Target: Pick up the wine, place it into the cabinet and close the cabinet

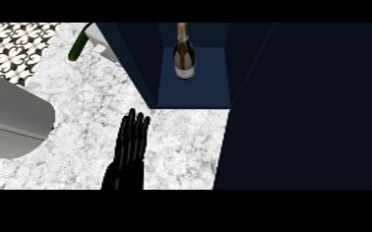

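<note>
The wine bottle [184, 54] stands upright inside the dark blue cabinet [195, 91], toward the back of its open compartment, with a gold-foil neck and a pale label. No hand touches it. My left hand [131, 147] lies over the marble counter in front of the cabinet's opening, fingers straight and pointing toward the cabinet, holding nothing. A wide dark blue panel [298, 103] fills the right side of the view; I cannot tell whether it is the cabinet's door or its side. My right hand does not show.
The white marble counter [80, 103] runs left of the cabinet. A grey sink basin [22, 123] sits at the left edge. A green elongated object [78, 46] and a white item [105, 49] lie at the back left, by patterned tiles [25, 44].
</note>
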Motion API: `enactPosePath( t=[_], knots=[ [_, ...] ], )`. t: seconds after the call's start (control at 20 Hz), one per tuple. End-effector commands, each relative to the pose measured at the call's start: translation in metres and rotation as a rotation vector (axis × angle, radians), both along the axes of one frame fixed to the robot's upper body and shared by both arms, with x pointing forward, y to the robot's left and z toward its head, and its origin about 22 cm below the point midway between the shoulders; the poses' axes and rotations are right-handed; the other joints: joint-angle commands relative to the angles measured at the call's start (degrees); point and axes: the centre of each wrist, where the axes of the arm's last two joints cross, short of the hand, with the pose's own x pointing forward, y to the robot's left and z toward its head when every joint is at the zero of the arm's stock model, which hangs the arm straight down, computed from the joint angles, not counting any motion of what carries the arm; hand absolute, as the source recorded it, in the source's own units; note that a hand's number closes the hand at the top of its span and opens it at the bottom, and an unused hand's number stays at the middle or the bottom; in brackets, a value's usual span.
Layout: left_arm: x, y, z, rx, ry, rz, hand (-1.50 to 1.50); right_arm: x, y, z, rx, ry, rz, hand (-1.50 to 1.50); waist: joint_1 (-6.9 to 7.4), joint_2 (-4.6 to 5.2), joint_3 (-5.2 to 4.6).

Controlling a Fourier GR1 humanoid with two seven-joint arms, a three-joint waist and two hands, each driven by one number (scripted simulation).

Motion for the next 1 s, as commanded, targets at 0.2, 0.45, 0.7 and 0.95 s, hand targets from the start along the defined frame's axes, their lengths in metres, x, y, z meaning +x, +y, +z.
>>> enactPosePath(
  t=[0.2,0.45,0.7,0.95],
  knots=[
    [-0.014,0.044,0.025,0.025,-0.006,-0.103,-1.50,-0.027,-0.008,0.001,-0.030,0.001,0.131,1.50,-0.35,0.03,0.03],
    [-0.028,0.078,0.017,0.024,-0.016,-0.106,-1.50,-0.036,-0.003,0.001,-0.029,0.032,0.180,1.50,-0.22,-0.04,-0.01],
    [-0.003,0.106,0.021,0.037,-0.033,-0.044,-1.50,-0.023,0.017,-0.012,0.054,0.156,0.291,1.50,-0.24,0.17,-0.03],
    [-0.019,0.137,0.021,0.009,-0.043,0.014,-1.50,-0.045,0.027,-0.012,0.067,0.205,0.345,1.50,-0.05,-0.09,-0.07]
  ],
)
